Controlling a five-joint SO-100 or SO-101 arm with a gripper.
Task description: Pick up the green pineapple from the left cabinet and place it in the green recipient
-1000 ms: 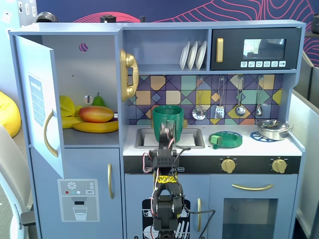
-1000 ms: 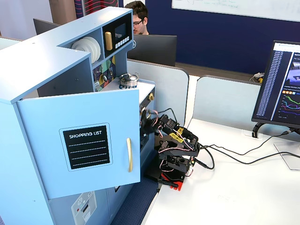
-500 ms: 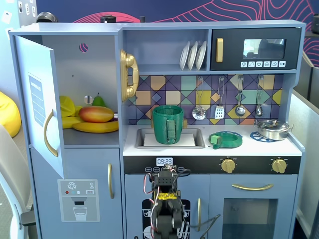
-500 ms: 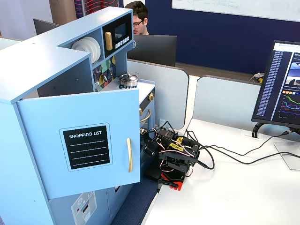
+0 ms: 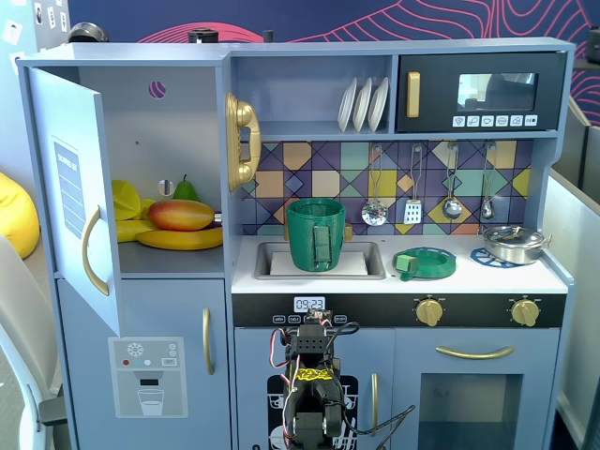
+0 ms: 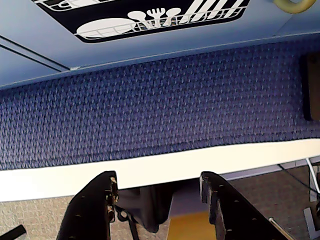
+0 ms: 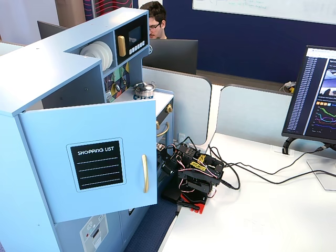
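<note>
The left cabinet (image 5: 178, 131) stands open, its door (image 5: 70, 187) swung out to the left; the door also shows in a fixed view (image 7: 94, 157). On its shelf lie a red-orange mango (image 5: 181, 215), a yellow banana (image 5: 183, 240) and a green pear (image 5: 186, 189). The green pineapple does not show. The dark-green recipient (image 5: 315, 234) stands in the sink with its strap handle facing front. My arm (image 5: 309, 394) is folded low in front of the kitchen (image 7: 191, 173). In the wrist view my gripper (image 6: 157, 180) is open and empty, above blue matting and the white table edge.
A flat green-and-blue pan (image 5: 424, 262) and a silver pot (image 5: 511, 242) sit on the counter right of the sink. A gold phone (image 5: 242, 141) hangs beside the cabinet. Cables (image 7: 252, 176) trail across the white table (image 7: 262, 220). A monitor (image 7: 315, 100) stands at the right.
</note>
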